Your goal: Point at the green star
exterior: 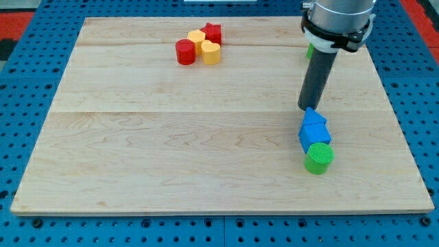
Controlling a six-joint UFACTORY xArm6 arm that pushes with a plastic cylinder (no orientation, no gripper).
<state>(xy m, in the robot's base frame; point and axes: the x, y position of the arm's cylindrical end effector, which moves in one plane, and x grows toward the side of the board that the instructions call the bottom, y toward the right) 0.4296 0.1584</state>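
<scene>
at view's right: my tip [306, 108] touching blue block [314, 130] top. no gripper, holds nothing. green star [310, 50] mostly hidden behind rod; back off toward it w/o nudging blue.

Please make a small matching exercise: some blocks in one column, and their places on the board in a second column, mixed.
Things:
1. red cylinder
2. green cylinder
3. blue block
4. red star

Places:
A. just below my tip
B. nearest the view's bottom
C. top of the cluster of four
D. left end of that cluster

Pairs: 1-D, 2-B, 3-A, 4-C
</scene>
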